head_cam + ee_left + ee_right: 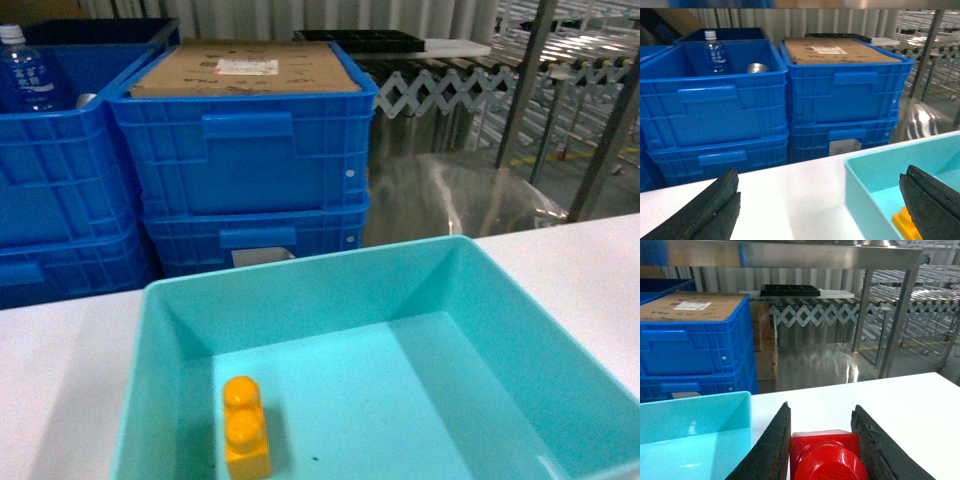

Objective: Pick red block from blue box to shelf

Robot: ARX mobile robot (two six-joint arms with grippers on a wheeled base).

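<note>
The red block (826, 456) is pinched between the two dark jaws of the right gripper (824, 450), one jaw pressed against each flank. It is held above the white desk (900, 400), just to the right of the blue box (700, 412) and outside its wall, so the lift out of the box seems to be done and the carry to the shelf (790, 254) remains. The side grip appears to be chosen so that the block's underside stays free for setting down.

A round stud faces the right wrist camera. So little of the block is seen between the jaws that its long axis cannot be told, though it probably runs along the jaws, away from the camera.

The left gripper (820, 205) is held idle with its jaws spread wide and nothing between them, high over the desk beside the box's left wall, probably kept clear of the working arm.

In the box an orange block (246, 427) is left lying on the floor near the left wall, studs up, its long axis running front to back. Behind the desk dark blue crates (240, 160) are stacked, one topped with cardboard (245, 68), and a steel tier of the shelf is seen overhead.
</note>
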